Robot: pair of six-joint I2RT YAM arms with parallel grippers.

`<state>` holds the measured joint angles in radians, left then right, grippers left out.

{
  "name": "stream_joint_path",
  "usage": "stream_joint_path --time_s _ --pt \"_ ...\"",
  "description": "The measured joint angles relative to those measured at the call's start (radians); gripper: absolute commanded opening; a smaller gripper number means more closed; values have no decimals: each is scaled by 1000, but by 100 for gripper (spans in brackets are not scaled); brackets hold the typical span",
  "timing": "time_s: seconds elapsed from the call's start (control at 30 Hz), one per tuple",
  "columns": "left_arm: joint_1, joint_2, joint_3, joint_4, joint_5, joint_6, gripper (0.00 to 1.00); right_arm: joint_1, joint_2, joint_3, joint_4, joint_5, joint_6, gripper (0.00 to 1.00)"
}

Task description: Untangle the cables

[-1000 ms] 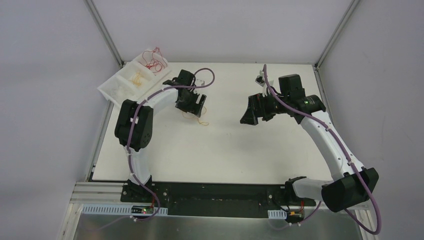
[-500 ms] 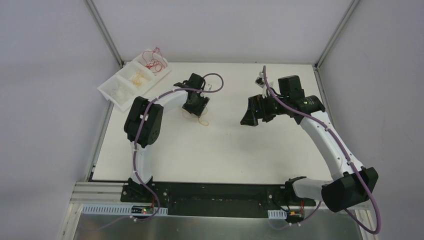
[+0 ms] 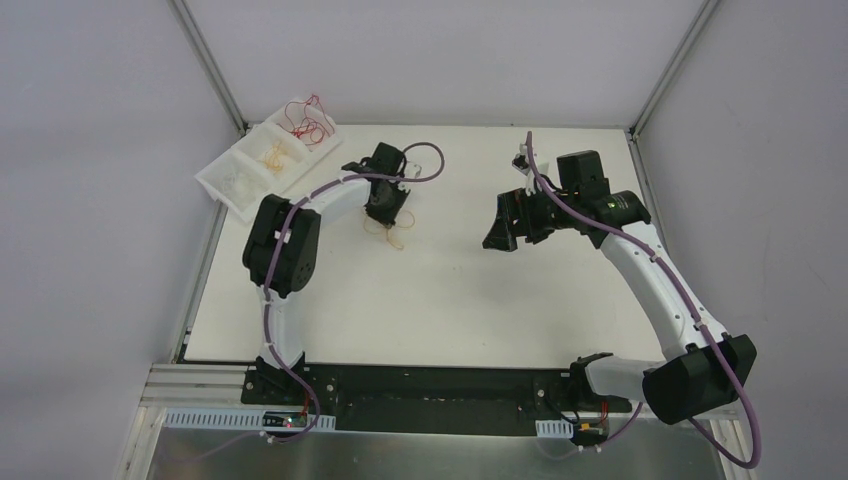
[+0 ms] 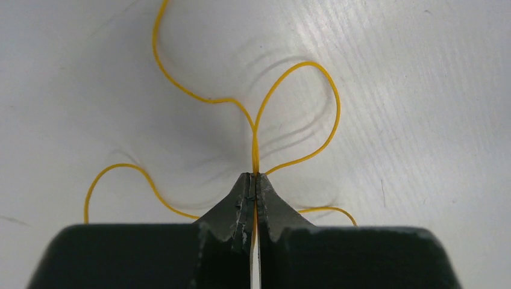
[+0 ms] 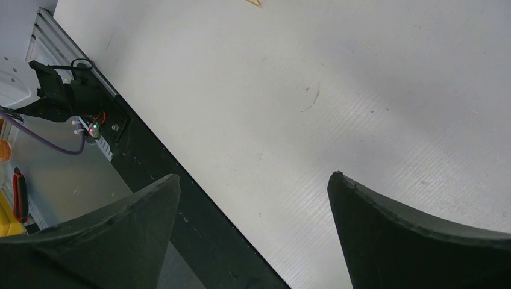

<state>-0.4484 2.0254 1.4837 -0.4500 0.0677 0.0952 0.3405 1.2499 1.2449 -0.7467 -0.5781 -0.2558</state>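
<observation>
A thin yellow cable (image 4: 301,66) lies in loops on the white table, and two of its strands run together into my left gripper (image 4: 255,176), whose jaws are shut on it. From above, the same cable (image 3: 392,232) shows as a small curl just below the left gripper (image 3: 385,212). My right gripper (image 5: 253,177) hangs above bare table at mid-right, jaws wide apart with nothing between them; in the top view it (image 3: 503,228) sits well right of the cable. Red cables (image 3: 308,122) lie in a white tray.
A white compartment tray (image 3: 232,188) stands at the table's back left corner, with pale yellowish strands (image 3: 270,153) in its middle section. The black base rail (image 3: 420,385) runs along the near edge. Metal frame posts (image 3: 210,65) rise at the back corners.
My left gripper has stayed low over the yellow cable, and its jaws have closed on it. The right arm has stayed nearly still.
</observation>
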Motion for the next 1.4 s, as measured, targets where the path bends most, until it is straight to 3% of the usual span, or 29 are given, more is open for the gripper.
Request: stream_joint_path --time_s 0.2,0.33,0.67,1.03,1.27,1.4 --pt "77 -145 19 -71 82 24 0 -3 0 0 0 0 0 96" --pt "156 -234 109 -101 138 25 0 -3 0 0 0 0 -1 96" --pt "375 -243 347 -189 269 27 0 -4 1 0 0 -1 -3 96" --pt "364 -229 375 -275 397 17 0 -5 6 0 -3 0 -15 96" --pt "405 -201 568 -307 399 50 0 -5 8 0 -3 0 -16 96" --pt "431 -200 653 -308 429 156 0 -5 10 0 -3 0 -15 96"
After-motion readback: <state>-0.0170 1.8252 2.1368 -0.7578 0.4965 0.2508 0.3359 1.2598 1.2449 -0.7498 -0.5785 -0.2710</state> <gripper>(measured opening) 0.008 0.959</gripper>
